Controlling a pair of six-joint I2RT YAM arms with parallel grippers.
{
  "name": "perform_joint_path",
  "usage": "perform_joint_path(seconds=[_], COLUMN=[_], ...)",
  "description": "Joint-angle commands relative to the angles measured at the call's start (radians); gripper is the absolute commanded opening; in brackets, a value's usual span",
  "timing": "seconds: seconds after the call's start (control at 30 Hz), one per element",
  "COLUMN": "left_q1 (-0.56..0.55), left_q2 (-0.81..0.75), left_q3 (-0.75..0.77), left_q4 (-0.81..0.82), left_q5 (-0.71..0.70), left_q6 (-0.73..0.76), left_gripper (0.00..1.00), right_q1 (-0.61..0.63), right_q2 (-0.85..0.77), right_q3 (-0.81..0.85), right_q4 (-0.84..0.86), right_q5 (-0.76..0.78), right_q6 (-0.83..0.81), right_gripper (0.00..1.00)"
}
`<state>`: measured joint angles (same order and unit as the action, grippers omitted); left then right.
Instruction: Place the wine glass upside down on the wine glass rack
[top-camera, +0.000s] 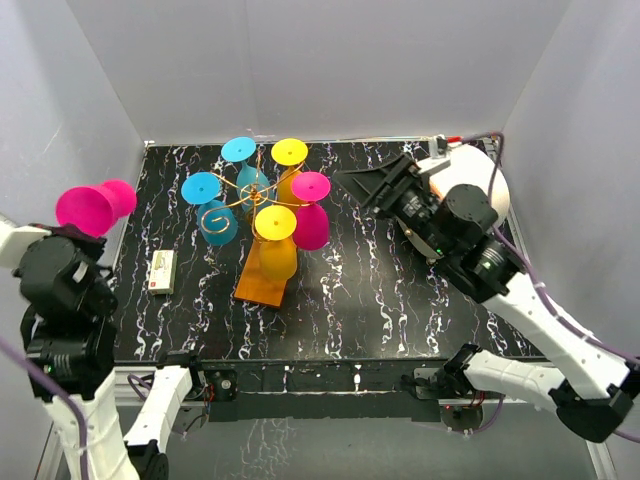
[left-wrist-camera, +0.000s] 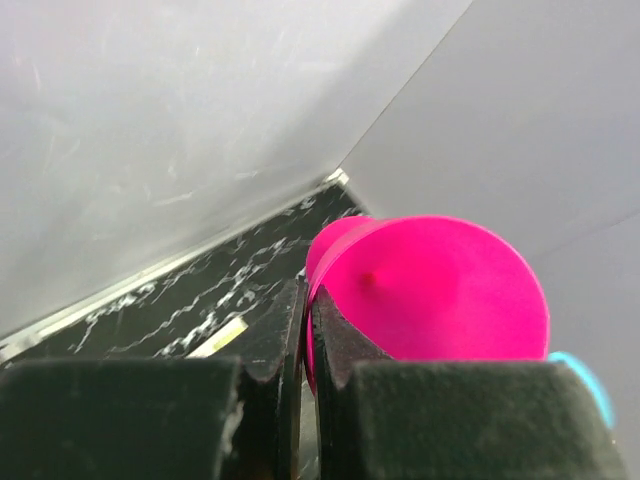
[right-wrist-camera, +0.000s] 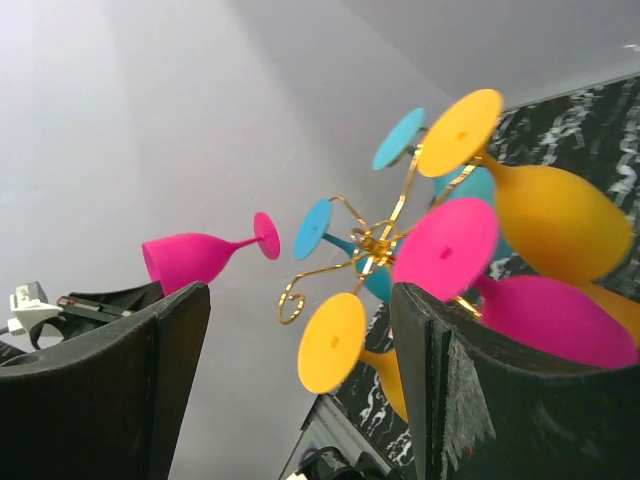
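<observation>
A magenta plastic wine glass (top-camera: 95, 205) is gripped tightly by the left gripper (left-wrist-camera: 305, 322), raised at the left, well apart from the gold wire wine glass rack (top-camera: 262, 285) with its flat orange base, mid-table. The right gripper (top-camera: 365, 185) is spread wide, empty, right of the rack.

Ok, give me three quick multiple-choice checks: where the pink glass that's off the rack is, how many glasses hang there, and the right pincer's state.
1. Where is the pink wine glass off the wine glass rack? A) lying by the rack's base B) in the left pincer C) in the right pincer
2. How many glasses hang on the rack? A) three B) five C) seven
3. The right pincer is: A) open, empty B) shut on the pink wine glass C) shut on the rack's wire
Answers: 1 B, its fingers clamp the bowl's rim; 2 B, two cyan glasses, two yellow glasses, one pink hung glass; 3 A, its fingers stand wide apart, gripping nothing.
</observation>
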<state>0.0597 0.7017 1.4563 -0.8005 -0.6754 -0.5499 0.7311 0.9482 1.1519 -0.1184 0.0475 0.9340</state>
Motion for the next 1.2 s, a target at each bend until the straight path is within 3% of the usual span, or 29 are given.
perform_joint_path(seconds=[0.0,0.13,0.33,0.57,0.77,0.97,1.17], left_q1=[0.003,0.002,0.002,0.003,0.003,0.003,0.003], left_q2=[-0.027,-0.052,-0.093,-0.163,-0.208,-0.225,-0.226], left_q3=[0.093,0.126,0.127,0.021,-0.08,-0.145,-0.189], left_q4=[0.069,0.137,0.262,0.469,0.571,0.657,0.711], left_q5=[0.035,0.117,0.288,0.499,0.57,0.671,0.739], left_q6=[-0.039,-0.075,-0.122,-0.114,-0.099,-0.101,-0.108], left_gripper=[0.0,0.0,0.0,0.0,0.0,0.0,0.0], right_q1=[0.003,0.033,0.196,0.327,0.37,0.398,0.432], right_q2=[0.106,0.201,0.344,0.463,0.52,0.563,0.595], right_q3=[0.07,0.098,0.215,0.294,0.362,0.425,0.471], right_q4=[0.283,0.429,0.507,0.602,0.6,0.541,0.495], right_q5=[-0.199,-0.235,-0.111,0.048,0.133,0.202,0.268], right_q6=[0.016,0.092,0.115,0.307,0.401,0.449,0.481], right_gripper=[0.7,0.69,0.63,0.56,0.55,0.65,0.59])
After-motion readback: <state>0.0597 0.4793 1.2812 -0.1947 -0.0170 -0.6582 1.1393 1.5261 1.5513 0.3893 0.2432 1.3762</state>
